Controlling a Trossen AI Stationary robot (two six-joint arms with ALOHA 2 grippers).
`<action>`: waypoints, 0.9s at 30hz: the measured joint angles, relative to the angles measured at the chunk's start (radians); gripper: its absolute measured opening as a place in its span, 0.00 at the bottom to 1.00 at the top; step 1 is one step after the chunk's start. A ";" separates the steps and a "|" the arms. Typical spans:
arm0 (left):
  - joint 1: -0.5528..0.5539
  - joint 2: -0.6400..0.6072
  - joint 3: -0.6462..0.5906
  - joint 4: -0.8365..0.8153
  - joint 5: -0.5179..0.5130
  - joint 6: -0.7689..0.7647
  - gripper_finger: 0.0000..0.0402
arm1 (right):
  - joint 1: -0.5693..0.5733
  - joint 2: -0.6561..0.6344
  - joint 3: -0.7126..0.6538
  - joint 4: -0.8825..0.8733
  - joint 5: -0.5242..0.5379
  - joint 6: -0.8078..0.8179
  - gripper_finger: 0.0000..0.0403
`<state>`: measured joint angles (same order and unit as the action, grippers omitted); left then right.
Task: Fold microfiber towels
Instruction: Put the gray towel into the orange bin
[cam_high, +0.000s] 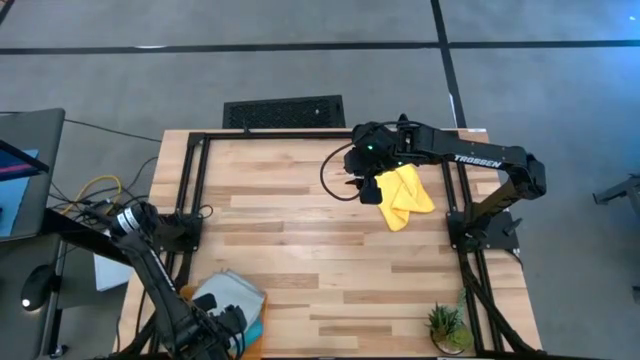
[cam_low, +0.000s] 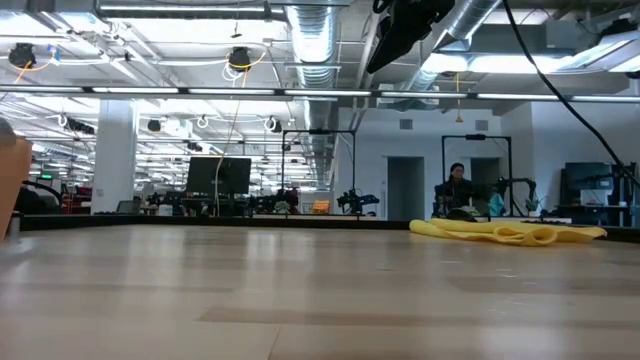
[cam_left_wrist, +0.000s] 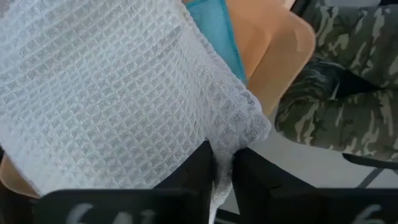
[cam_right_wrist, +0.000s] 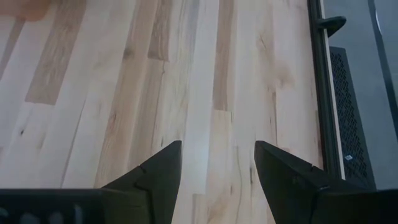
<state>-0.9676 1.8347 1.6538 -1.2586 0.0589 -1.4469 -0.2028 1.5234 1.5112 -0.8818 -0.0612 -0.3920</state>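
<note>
Partly cropped, left end effector (cam_left_wrist: 222, 177) pinching grey towel (cam_left_wrist: 112, 93) edge; right end effector (cam_right_wrist: 217, 165) spread, empty, beside yellow towel (cam_high: 405, 195).

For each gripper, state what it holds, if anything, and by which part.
The left gripper pinches the light grey towel by its edge near a corner. The right gripper stands open above bare table, holding nothing.

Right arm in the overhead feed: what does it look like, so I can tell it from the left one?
The right arm is dark, nearly black, with white TROSSEN lettering along its forearm, a small green light near the wrist and a black cable looping beside it. Its pincer has two dark, wedge-shaped fingers. The left arm is equally dark, with a pale band near its base and yellow cables close by.
</note>
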 joint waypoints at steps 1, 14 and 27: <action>0.000 0.000 -0.007 0.001 0.000 0.004 0.12 | 0.000 0.000 0.000 0.000 0.000 0.000 0.56; 0.000 0.000 -0.019 0.002 0.045 -0.011 0.32 | 0.000 0.000 0.000 0.000 0.003 0.000 0.56; -0.020 -0.002 -0.012 -0.148 -0.119 -0.042 0.35 | 0.000 0.000 0.000 0.000 0.002 0.002 0.56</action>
<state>-0.9878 1.8324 1.6416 -1.4066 -0.0596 -1.4888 -0.2028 1.5234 1.5112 -0.8814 -0.0593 -0.3901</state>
